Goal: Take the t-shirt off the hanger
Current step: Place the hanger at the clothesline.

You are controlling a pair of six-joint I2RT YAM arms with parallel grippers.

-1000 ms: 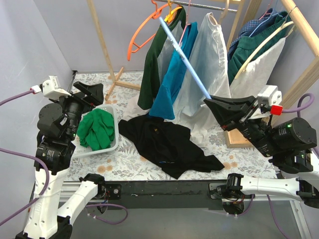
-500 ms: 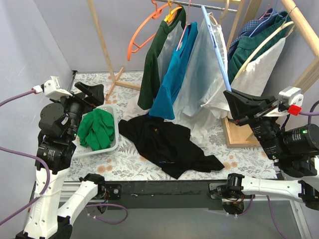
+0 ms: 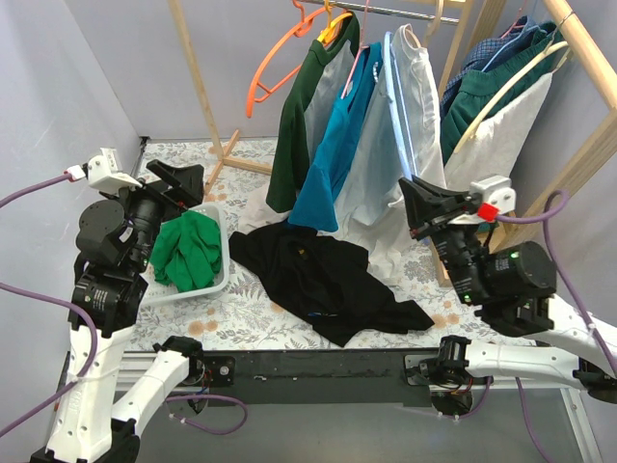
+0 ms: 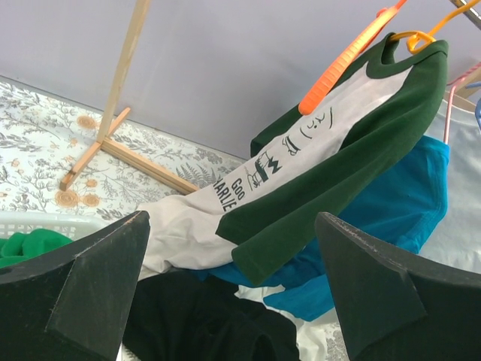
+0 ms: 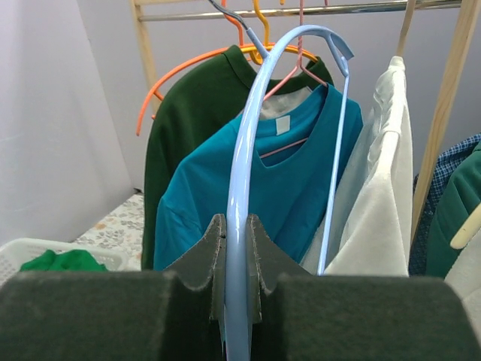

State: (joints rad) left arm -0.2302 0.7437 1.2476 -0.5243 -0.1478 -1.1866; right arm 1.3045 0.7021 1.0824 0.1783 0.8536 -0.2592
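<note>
My right gripper [image 3: 415, 193] is shut on a bare light blue hanger [image 3: 397, 96], held upright in front of the rack; in the right wrist view the hanger [image 5: 252, 150] rises from between my fingers [image 5: 216, 248]. A black t-shirt [image 3: 323, 278] lies spread on the table, off any hanger. A green and white shirt [image 4: 331, 150], a teal t-shirt [image 5: 225, 195] and a white garment [image 5: 376, 218] hang on the rail. My left gripper [image 3: 178, 178] is open and empty above the basket, its fingers [image 4: 90, 278] wide apart.
A white basket [image 3: 214, 280] with a green cloth [image 3: 188, 249] stands at the left. An empty orange hanger [image 3: 275, 63] hangs from the rail [image 5: 316, 10]. Wooden rack posts [image 3: 198, 82] and feet stand behind; more clothes [image 3: 492, 87] hang at the right.
My right arm has swung the blue hanger from a leftward slant to nearly upright. The left arm has barely moved.
</note>
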